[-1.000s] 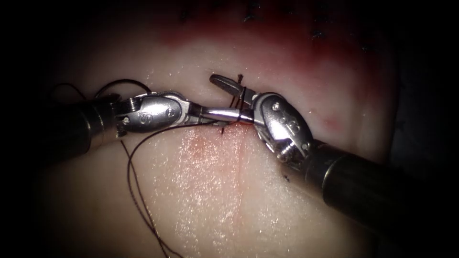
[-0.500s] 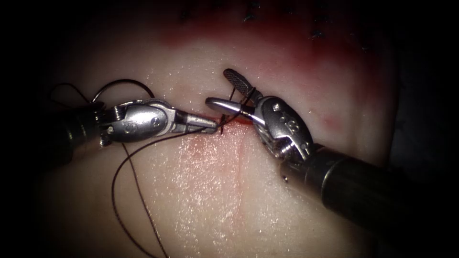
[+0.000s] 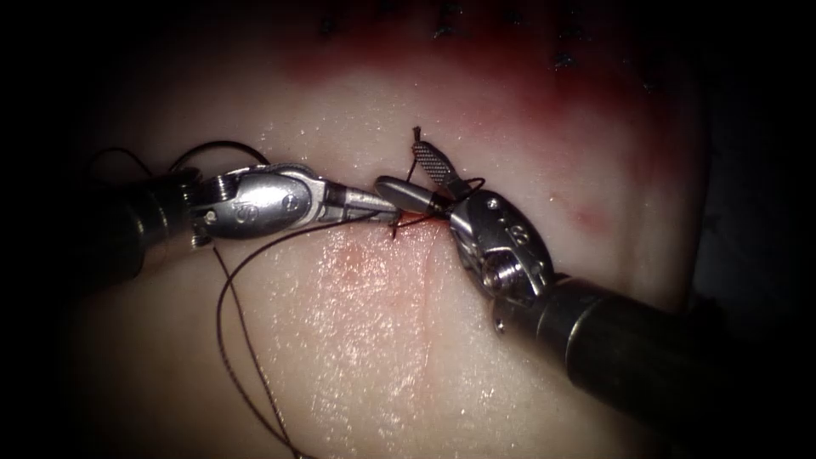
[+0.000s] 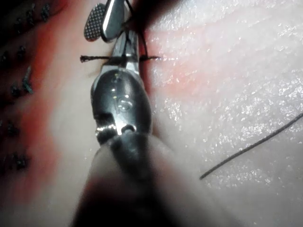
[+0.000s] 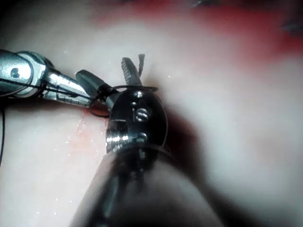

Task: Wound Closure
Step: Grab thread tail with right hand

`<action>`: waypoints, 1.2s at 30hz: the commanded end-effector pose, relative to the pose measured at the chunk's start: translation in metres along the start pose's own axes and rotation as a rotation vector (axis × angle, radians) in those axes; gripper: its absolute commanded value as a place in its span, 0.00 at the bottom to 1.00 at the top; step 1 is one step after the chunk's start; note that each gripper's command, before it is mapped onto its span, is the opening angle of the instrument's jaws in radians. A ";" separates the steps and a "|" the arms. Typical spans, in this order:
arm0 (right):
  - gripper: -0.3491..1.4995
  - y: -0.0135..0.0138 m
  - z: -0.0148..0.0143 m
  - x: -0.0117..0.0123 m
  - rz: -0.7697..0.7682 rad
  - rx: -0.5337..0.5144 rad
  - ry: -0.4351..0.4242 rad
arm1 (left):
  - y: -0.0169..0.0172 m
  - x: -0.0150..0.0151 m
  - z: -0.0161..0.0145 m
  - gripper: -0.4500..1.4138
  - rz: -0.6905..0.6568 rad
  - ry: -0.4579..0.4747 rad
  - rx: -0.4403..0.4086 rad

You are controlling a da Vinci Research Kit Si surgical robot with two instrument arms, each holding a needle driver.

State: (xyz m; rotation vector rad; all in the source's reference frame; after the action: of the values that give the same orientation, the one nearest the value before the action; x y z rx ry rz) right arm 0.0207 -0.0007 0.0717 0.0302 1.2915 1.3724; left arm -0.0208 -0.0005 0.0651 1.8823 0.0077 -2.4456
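Two tools over the cut (image 3: 425, 280): left tool (image 3: 387, 204) pinches thread (image 3: 234, 340), right tool (image 3: 416, 174) gapes, thread-wrapped

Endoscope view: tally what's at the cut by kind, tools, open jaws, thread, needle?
Tools: 2, left tool and right tool
Tools with open jaws: 1, the right
Thread: 1 strand, looped around the right tool
Needles seen: 0
Total things: 3

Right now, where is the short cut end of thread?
In the endoscope view, the cut end of thread pokes up just beyond the right tool, whose jaws stand open, at the top of the cut.
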 end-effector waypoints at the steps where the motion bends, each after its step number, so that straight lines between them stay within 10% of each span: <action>1: 0.74 0.0003 0.0006 -0.0009 0.025 -0.014 -0.004 | -0.0005 -0.0003 0.0007 0.05 0.002 0.001 0.000; 36: 0.71 0.0035 0.0053 -0.0011 0.237 -0.170 -0.058 | 0.0006 -0.0003 0.0016 0.05 0.015 -0.019 0.002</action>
State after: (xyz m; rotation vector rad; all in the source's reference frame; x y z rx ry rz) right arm 0.0214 0.0026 0.0762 0.1068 1.1415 1.6732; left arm -0.0217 -0.0015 0.0654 1.8505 -0.0072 -2.4580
